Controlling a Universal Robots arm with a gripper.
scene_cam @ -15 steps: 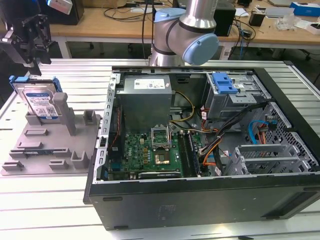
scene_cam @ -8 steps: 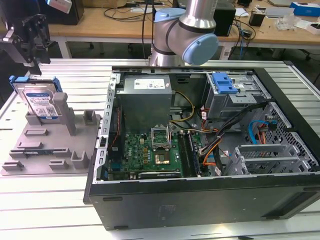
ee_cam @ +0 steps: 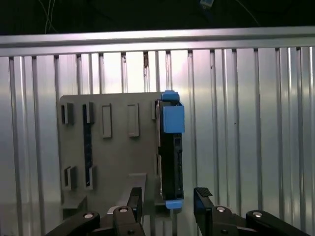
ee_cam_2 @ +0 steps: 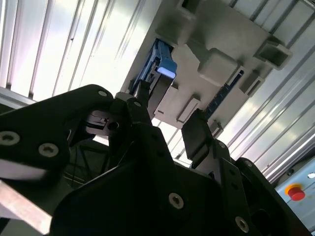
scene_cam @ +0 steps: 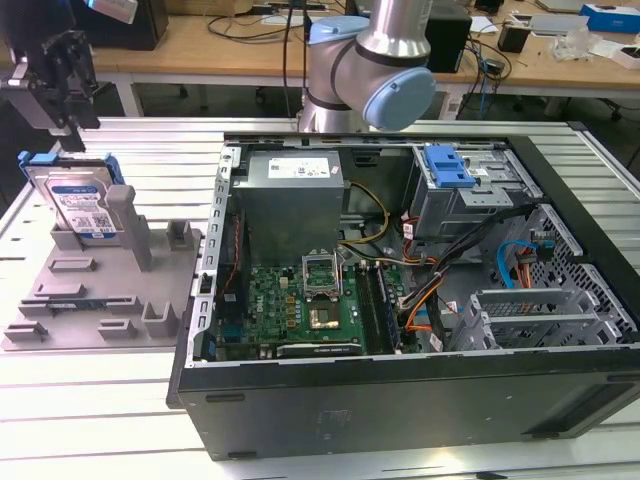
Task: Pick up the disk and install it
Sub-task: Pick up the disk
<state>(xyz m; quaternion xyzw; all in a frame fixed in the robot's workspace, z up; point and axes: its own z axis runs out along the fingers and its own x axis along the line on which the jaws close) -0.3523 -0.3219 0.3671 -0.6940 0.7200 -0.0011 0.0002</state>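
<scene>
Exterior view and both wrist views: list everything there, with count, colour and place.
Flat rectangular silver-metal disk with blue frame: one, silver and blue, upright in the tray.
Plastic tray with upright posts: one, grey, exterior view's left.
Open computer case: one, black, exterior view's right.
Circuit board: one, green, inside the case.
Plastic latch piece: one, blue, inside the case.
Slatted metal table: one, silver, under everything.
Robot arm: one, grey and light blue, beyond the case.
Gripper: one, black, open, above the disk.
</scene>
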